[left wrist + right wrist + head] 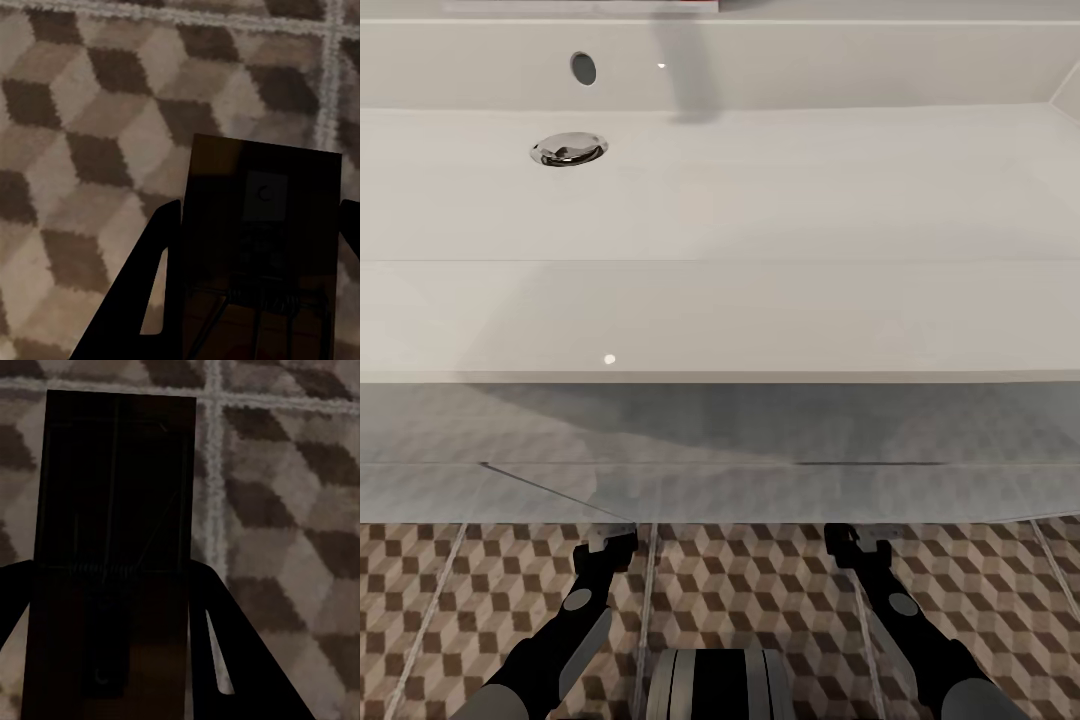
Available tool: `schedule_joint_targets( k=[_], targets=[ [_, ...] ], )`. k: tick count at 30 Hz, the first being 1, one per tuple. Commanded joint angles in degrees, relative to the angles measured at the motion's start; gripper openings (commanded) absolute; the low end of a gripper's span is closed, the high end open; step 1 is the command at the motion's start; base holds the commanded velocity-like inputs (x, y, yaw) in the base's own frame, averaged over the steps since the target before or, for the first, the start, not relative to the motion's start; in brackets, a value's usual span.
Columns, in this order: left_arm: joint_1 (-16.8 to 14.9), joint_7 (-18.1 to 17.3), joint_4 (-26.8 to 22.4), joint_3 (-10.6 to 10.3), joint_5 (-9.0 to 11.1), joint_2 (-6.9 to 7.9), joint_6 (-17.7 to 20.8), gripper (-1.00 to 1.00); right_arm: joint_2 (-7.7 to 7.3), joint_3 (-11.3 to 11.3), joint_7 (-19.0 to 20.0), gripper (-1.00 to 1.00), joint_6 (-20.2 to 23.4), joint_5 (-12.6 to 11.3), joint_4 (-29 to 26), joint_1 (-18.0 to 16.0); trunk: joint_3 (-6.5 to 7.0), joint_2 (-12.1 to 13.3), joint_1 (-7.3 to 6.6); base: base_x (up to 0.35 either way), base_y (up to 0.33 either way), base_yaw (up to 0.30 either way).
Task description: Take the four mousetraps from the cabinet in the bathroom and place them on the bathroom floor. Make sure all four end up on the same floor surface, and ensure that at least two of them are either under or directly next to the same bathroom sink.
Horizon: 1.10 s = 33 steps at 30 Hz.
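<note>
In the left wrist view a dark wooden mousetrap with a wire spring sits between the fingers of my left gripper, which is shut on it just above the cube-patterned bathroom floor. Another mousetrap is clamped the same way in my right gripper, over the floor tiles. In the head view both grippers, left and right, hang low over the floor just in front of the white bathroom sink. The cabinet is out of view.
The sink's wide basin has a chrome drain and an overflow hole. A glossy grey panel mirroring the patterned floor lies under its front edge. The robot's base shows at the bottom between the arms.
</note>
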Motion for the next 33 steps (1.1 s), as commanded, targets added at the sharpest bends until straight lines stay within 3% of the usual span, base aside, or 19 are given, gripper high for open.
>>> schedule_joint_targets(
  k=[1,13,18,33],
  targets=[
    [-0.05,0.65,0.0,-0.5,0.48,0.09,-0.26,-1.0,-0.08,0.49,-0.16,-1.0,-0.23,-0.79,0.03,-0.03,-0.03,-0.01,-0.01,0.0,0.0,0.0],
    [-0.05,0.65,0.0,-0.5,0.48,0.09,-0.26,-1.0,-0.08,0.49,-0.06,-1.0,-0.19,-0.79,0.03,-0.03,-0.03,-0.01,-0.01,0.0,0.0,0.0],
    [-0.05,0.65,0.0,-0.5,0.48,0.08,-0.26,-1.0,-0.08,0.61,0.07,-1.0,-0.23,-0.72,0.03,-0.03,-1.14,-0.08,0.12,0.0,0.0,0.0],
    [-0.05,0.65,0.0,-0.5,0.48,0.09,-0.26,-1.0,-0.08,0.65,0.1,-1.0,-0.23,-0.79,0.03,-0.03,-1.14,-0.08,0.12,0.0,0.0,0.0]
  ],
)
